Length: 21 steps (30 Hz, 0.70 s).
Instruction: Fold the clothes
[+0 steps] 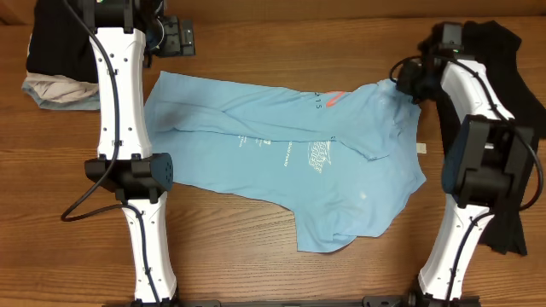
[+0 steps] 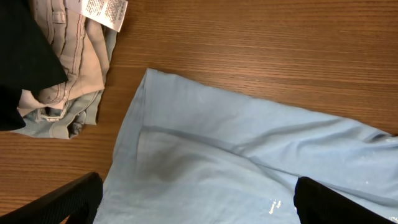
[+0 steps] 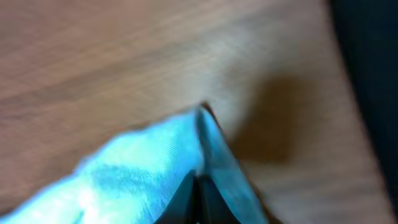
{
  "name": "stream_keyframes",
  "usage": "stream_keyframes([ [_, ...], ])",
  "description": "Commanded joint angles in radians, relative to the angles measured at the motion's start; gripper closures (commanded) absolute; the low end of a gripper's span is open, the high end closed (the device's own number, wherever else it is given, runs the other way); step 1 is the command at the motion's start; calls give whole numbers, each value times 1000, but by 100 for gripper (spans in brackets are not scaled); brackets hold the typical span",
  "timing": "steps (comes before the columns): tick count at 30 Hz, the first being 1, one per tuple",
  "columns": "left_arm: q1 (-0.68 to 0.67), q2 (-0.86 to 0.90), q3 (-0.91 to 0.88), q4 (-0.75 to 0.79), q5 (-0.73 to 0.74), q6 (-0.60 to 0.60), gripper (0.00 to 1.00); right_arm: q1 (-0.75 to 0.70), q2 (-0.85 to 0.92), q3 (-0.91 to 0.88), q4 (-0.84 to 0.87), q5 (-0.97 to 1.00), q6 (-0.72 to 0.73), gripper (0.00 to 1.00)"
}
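Observation:
The clothes, a light blue T-shirt [image 1: 281,162] with white and red print, lie spread and creased across the middle of the table. My right gripper [image 1: 403,85] is at the shirt's far right edge. In the right wrist view its fingers [image 3: 199,186] are shut on a raised fold of the blue fabric [image 3: 143,168]. My left gripper [image 1: 181,37] hovers at the far left, just beyond the shirt's left corner. In the left wrist view it [image 2: 196,199] stands wide open over the blue cloth [image 2: 249,162], holding nothing.
A bundle of black and beige garments [image 1: 55,60] lies at the far left corner, close to the shirt's corner [image 2: 56,74], with a white label [image 2: 102,12] showing. A large black garment [image 1: 512,102] lies along the right side, behind my right arm.

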Motion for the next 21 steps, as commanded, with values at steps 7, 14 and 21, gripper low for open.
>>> stream_keyframes([
  [7,-2,-8,15,29,6,-5,0,-134,-44,31,-97,-90,-38,95],
  [14,-2,-14,17,33,-76,13,0,-134,-76,60,-125,-179,-70,51],
  [21,1,-122,17,-10,-79,13,0,-134,-323,103,-248,-210,-82,41],
])
